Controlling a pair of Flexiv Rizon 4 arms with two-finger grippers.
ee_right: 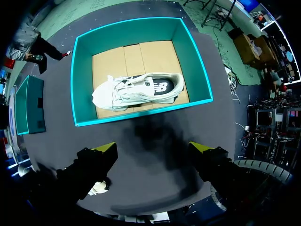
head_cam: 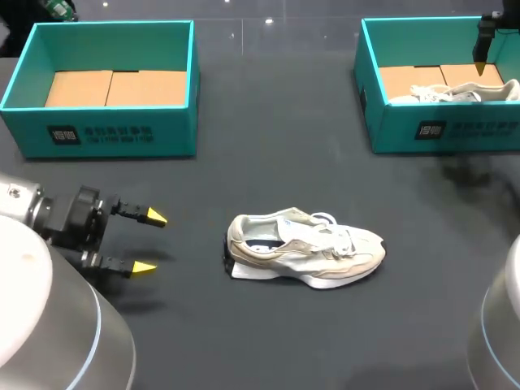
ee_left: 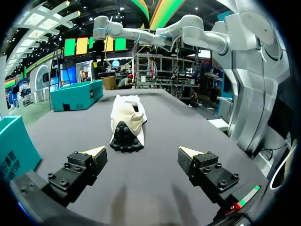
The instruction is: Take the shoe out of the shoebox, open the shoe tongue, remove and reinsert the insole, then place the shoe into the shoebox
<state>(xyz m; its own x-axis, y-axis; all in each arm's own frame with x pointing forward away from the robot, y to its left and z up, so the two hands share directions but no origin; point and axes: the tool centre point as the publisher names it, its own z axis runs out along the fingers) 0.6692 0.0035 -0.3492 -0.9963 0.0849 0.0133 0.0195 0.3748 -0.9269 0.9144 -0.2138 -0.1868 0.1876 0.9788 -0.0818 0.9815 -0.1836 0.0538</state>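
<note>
A cream sneaker [head_cam: 305,248] stands on the dark table at mid front, heel toward my left arm and toe to the right. My left gripper [head_cam: 150,242] is open, left of the heel and well apart from it. In the left wrist view the sneaker [ee_left: 127,121] lies ahead of the open gripper [ee_left: 142,151], black heel patch nearest. A second pale sneaker [head_cam: 455,93] lies in the teal shoebox [head_cam: 443,130] at back right. My right gripper [head_cam: 481,69] hangs high over that box. From above, its open gripper [ee_right: 154,148] holds nothing, and the sneaker [ee_right: 136,89] lies on the cardboard floor.
Another teal shoebox [head_cam: 101,134] [ee_left: 11,146] stands at back left, with only a cardboard floor inside. It also shows beside my left gripper and as a small teal shoebox [ee_right: 28,106] in the right wrist view. Dark tabletop [head_cam: 268,162] lies between the boxes.
</note>
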